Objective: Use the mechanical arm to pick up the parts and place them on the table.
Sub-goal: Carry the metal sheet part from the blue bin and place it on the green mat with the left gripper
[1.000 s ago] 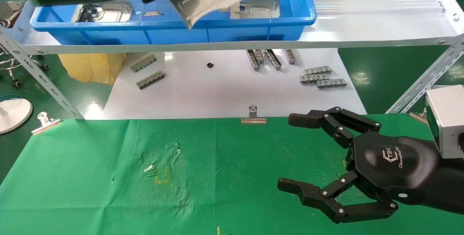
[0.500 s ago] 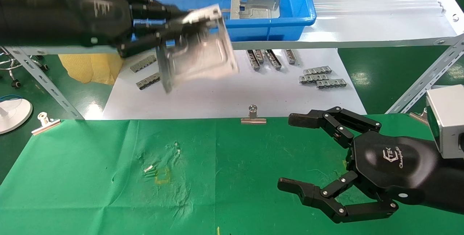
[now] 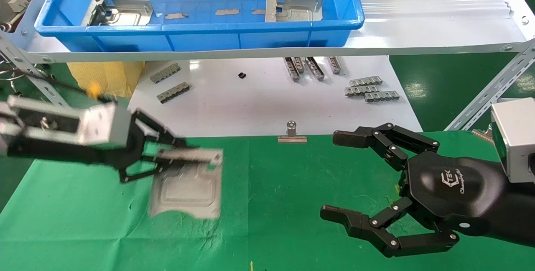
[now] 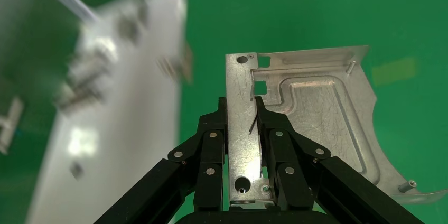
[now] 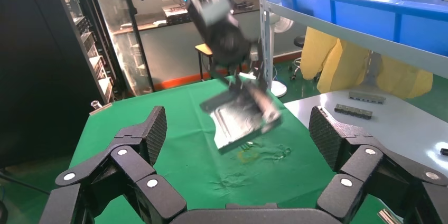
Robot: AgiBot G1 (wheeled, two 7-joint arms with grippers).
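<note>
part (image 3: 186, 189): silver-grey, embossed outline | table (image 3: 271, 204): bright green cloth | tray (image 3: 200, 39): blue | fingers (image 3: 368, 223): black

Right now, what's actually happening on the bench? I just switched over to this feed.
The left gripper is shut on one stamped metal part, holding it by one edge well above the green table. Two more parts lie in the blue tray on the shelf. The right gripper is idle over the table's right side, fingers spread open.
</note>
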